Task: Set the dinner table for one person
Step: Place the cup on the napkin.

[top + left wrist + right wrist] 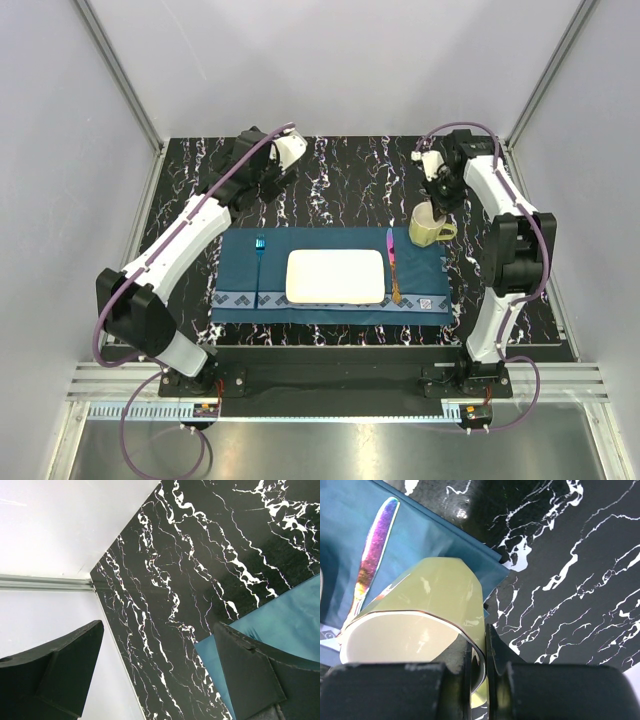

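No legible text, labels, brands or numbers, pale patch on placemat border unreadable

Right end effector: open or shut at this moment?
Shut on the mug: the right end effector pinches the rim, one finger inside, one outside.

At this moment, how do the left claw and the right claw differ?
The left claw stands wide open and empty; the right claw is shut on the wall of the yellow-green mug. The left claw is over bare dinner table, just off the blue placemat's far left corner; the right claw is at its far right corner. Both are black.
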